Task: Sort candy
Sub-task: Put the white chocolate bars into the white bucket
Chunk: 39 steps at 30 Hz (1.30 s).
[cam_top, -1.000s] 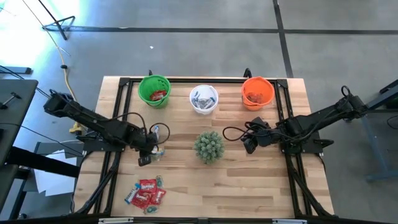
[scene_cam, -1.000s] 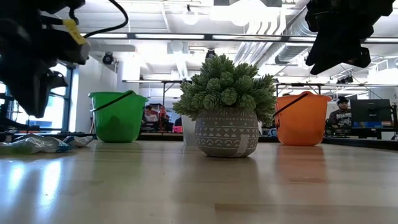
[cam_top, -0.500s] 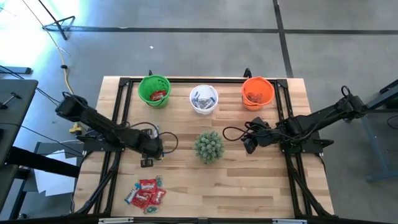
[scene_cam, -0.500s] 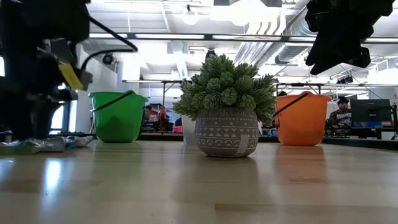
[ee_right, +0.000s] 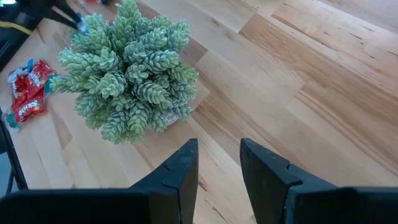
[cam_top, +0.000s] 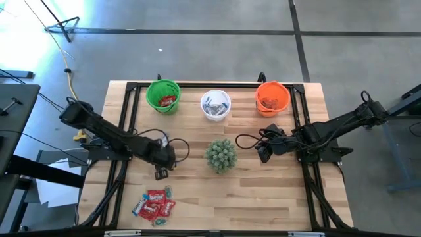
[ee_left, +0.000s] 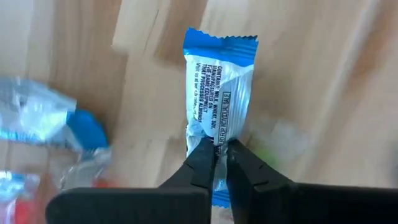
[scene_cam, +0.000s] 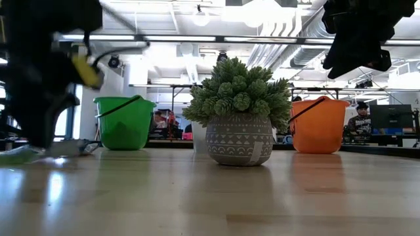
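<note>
Left hand pinched shut on a blue-and-white candy above the counter just left of the spiky plant, red candy pile near the counter's front-left, right hand slightly open, empty, right of the plant.
</note>
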Available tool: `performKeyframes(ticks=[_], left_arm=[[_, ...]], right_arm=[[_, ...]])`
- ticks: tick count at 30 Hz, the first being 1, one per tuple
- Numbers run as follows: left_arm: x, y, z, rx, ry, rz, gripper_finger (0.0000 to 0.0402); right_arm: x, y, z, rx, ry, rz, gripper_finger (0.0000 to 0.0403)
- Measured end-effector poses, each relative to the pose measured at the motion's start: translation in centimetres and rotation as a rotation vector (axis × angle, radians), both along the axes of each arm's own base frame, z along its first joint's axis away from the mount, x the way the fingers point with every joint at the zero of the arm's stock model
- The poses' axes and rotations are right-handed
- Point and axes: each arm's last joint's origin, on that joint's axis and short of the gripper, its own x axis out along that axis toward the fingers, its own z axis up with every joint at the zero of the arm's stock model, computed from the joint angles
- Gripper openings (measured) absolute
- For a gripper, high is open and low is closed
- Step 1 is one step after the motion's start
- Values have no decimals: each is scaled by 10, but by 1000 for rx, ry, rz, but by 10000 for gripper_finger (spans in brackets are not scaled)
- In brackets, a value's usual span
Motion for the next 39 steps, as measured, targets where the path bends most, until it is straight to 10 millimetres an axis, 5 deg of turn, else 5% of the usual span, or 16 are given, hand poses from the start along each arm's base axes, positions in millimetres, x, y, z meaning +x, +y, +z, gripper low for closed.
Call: performKeyframes(ticks=[7,11,19,29,39], left_arm=[[21,-4,49,-24,-211,26,3],[40,4,88,105,-378,-3,2],[85,70,140,377,-650,100,4],[104,171,138,311,-833,182,5],[129,203,92,342,-746,84,35]], right_arm=[[0,0,0,-17,6,20,114],[0,0,0,-31,9,36,114],[0,0,0,-37,9,45,114],[0,0,0,-42,10,44,114],[2,-8,0,-34,9,-7,114]])
